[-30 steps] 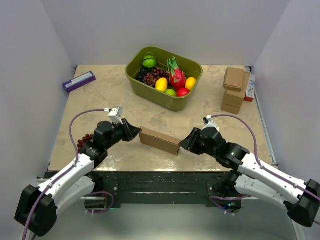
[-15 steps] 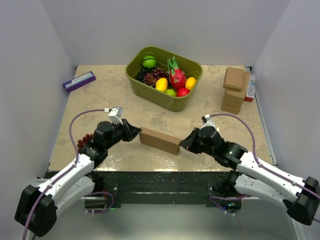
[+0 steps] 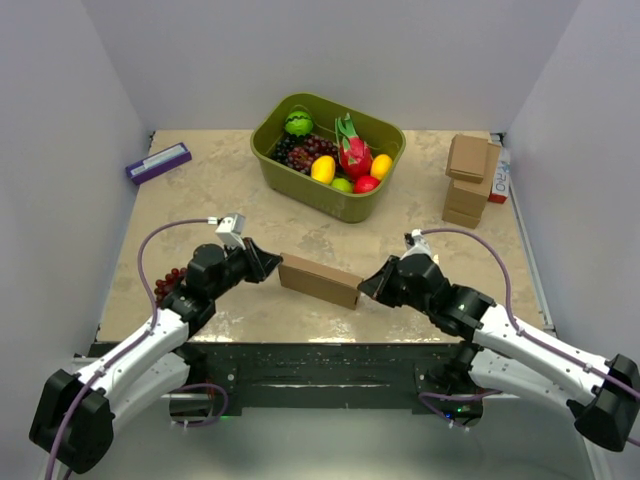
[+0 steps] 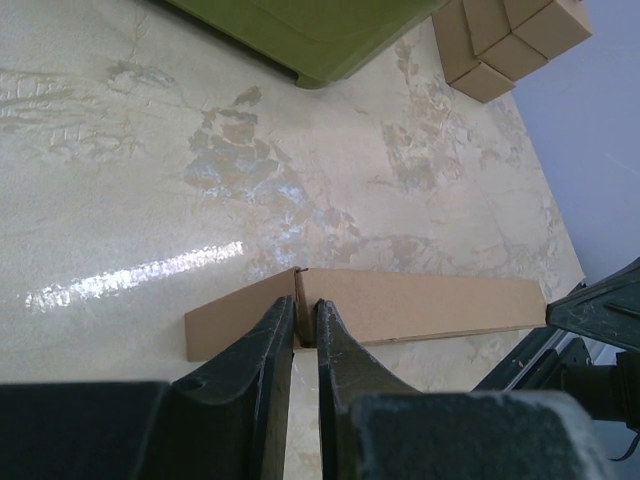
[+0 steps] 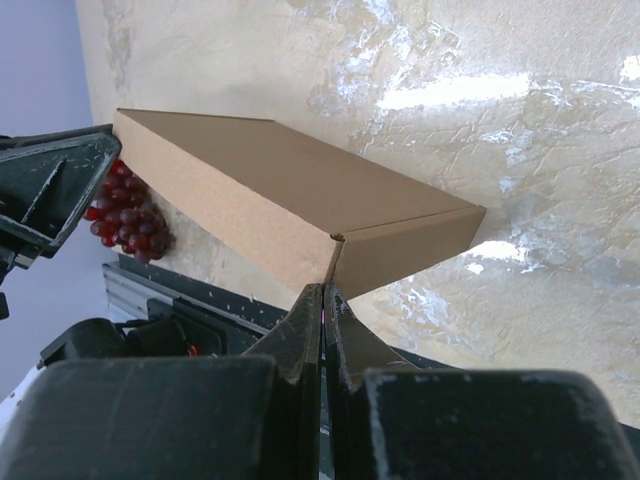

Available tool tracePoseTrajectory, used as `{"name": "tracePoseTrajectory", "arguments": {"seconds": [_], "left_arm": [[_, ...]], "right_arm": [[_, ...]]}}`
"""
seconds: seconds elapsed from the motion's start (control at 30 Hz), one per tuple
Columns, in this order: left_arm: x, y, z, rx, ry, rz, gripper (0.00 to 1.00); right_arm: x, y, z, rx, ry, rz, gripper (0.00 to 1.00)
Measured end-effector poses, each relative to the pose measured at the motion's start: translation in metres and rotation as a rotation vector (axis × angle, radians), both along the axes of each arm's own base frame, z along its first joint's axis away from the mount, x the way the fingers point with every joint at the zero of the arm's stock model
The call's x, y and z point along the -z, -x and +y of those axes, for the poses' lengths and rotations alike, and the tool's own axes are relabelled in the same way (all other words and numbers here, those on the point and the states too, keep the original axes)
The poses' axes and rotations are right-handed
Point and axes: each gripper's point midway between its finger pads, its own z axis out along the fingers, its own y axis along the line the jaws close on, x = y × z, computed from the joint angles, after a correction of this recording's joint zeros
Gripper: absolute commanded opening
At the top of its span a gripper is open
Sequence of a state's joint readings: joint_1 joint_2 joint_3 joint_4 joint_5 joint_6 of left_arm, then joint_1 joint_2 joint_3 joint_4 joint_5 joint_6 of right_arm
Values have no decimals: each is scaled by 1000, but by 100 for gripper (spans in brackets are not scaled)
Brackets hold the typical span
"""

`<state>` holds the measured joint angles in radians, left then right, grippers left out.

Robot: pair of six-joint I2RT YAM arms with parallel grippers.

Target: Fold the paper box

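The paper box (image 3: pixel 320 281), plain brown cardboard closed into a thin rectangle, sat just in from the middle of the bench's (image 3: pixel 200 190) near edge, its long axis running left to right and slightly askew. It was caught at both ends.

The left end effector (image 3: pixel 270 265) met its left end. In the left wrist view the two fingers (image 4: pixel 268 350) stood narrow, almost parallel, with the box's corner (image 4: pixel 300 290) in the slim gap between them.

The right end effector (image 3: pixel 367 288) met the right end. From the right wrist camera its fingers (image 5: pixel 308 320) were pressed to a hairline, pinching the seam at the box's near corner (image 5: pixel 335 245). The box's broad face (image 5: pixel 290 190) showed no print in that view.

A bunch of red grapes (image 3: pixel 172 280) lay on the bench beside the left arm, near the left edge.

Toward the far edge, about mid-bench, stood an olive-green tub (image 3: pixel 320 195) of toy fruit, among them a pink dragon fruit (image 3: pixel 353 152) and dark grapes (image 3: pixel 305 150).

By the right edge, toward the far right corner, was a stack of small cardboard boxes (image 3: pixel 467 180). A red-and-white carton (image 3: pixel 499 182) was wedged to the right of it. The carton's side carried dark lettering that looked like "PRO", too small to read with confidence.

Near the far left corner lay a purple box (image 3: pixel 158 162) with a pale strip on top; any writing on it could not be read.
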<state>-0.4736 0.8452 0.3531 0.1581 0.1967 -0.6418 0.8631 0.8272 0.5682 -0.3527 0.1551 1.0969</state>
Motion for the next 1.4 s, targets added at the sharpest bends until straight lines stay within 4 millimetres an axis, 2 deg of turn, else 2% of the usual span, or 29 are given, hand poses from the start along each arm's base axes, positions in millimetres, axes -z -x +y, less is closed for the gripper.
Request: {"name": "tracePoseTrajectory", "arguments": {"seconds": [0.33,0.43,0.57,0.63,0.67,0.7,0.8,0.83,0.9,0.93,1.0,1.03,1.1,1.13,1.17,1.23,1.27,1.4], "left_arm": [[-7,-21,-5,-4,19,-162,4],[-8,-18,-4,2,19,-204,4],[-6,2,0,18,45,-263,4],[-6,11,3,19,61,-284,4],[-5,15,4,19,64,-286,6],[-5,17,5,20,67,-290,7],[-5,26,7,20,81,-281,12],[-4,28,7,23,83,-274,15],[2,32,8,27,73,-245,28],[8,35,8,31,62,-222,40],[23,39,10,31,38,-162,52],[30,42,12,28,25,-131,62],[43,45,16,19,-1,-80,72],[48,47,18,12,-12,-60,80],[50,47,19,6,-17,-47,82],[56,48,21,-9,-32,-12,86],[56,46,22,-17,-37,-1,87],[57,33,21,-39,-79,72,87]], "right_arm": [[-6,-22,1,-29,95,-127,0],[-10,-22,0,-59,112,-166,0],[-8,-13,0,-111,121,-186,0],[-9,-7,2,-138,117,-193,5],[-9,-2,3,-153,115,-195,9],[-9,2,4,-165,114,-195,18],[-9,14,7,-208,100,-188,29],[-10,18,7,-219,94,-186,36],[-9,24,8,-235,83,-177,42],[-9,25,7,-239,80,-175,47],[-7,28,6,-238,65,-168,53],[-5,30,5,-239,60,-166,57],[-1,32,2,-235,55,-162,63],[-1,32,2,-233,55,-159,66],[-1,32,2,-232,55,-159,73],[3,32,3,-234,66,-149,79],[6,31,3,-235,74,-144,87],[20,20,5,-236,158,-119,96]]}}
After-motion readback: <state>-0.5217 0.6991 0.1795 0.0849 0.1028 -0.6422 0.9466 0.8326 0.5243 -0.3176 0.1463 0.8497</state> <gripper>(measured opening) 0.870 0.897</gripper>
